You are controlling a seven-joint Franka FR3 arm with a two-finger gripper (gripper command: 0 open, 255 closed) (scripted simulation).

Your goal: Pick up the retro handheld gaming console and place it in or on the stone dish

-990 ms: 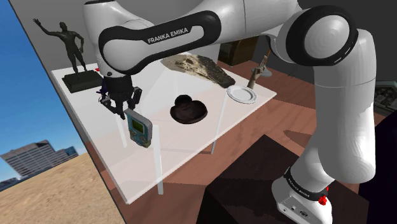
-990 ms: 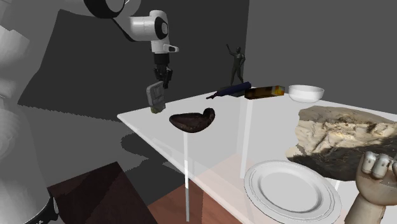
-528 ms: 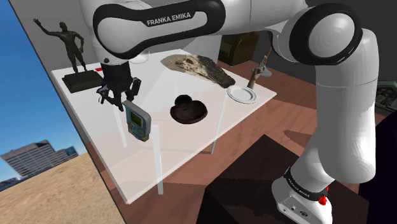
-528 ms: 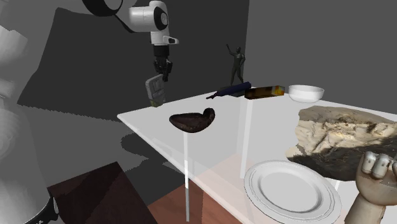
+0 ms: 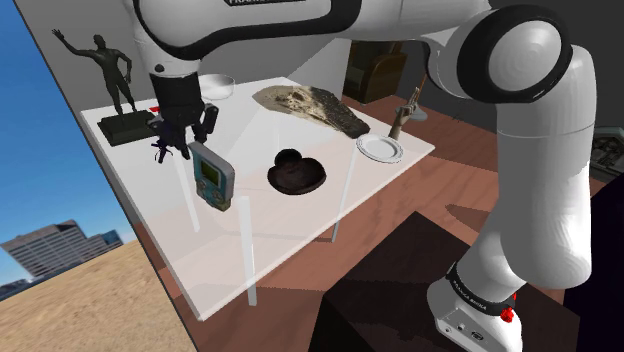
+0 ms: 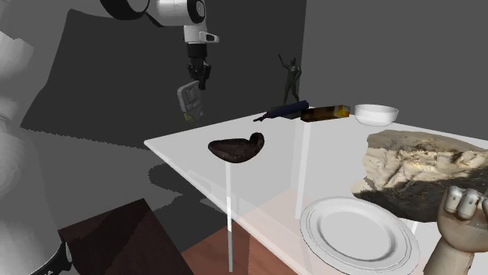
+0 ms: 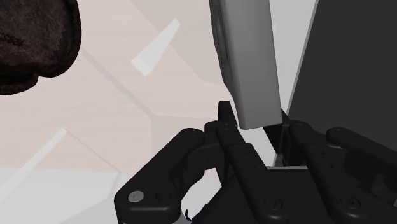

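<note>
The black fingers point(image 7: 224, 121) are clenched on the top end of the grey game console point(image 7: 247, 57), gripping it between them. The console point(image 5: 212, 177) hangs upright in the air, clear of the white desk point(image 5: 215, 250). Its screen and buttons face the shoulder camera. It is off to the shoulder view's left of the dark brown dish point(image 5: 296, 172), higher than the dish and apart from it. In the second exterior view the console point(image 6: 188, 100) hangs under the fingers point(image 6: 198, 78), up and to the left of the dish point(image 6: 236, 147), which sits on the desk point(image 6: 313, 172) with nothing in it.

Beyond the dish in the shoulder view lies a rough rock slab point(image 5: 310, 105). To the dish's right in that view are a white plate point(image 5: 380, 149) and a wooden model hand point(image 5: 408, 110). Far to the dish's left in that view, at the back corner of the desk, stands a dark statue point(image 5: 112, 70), with a white bowl point(image 5: 217, 86) between the statue and the slab.
</note>
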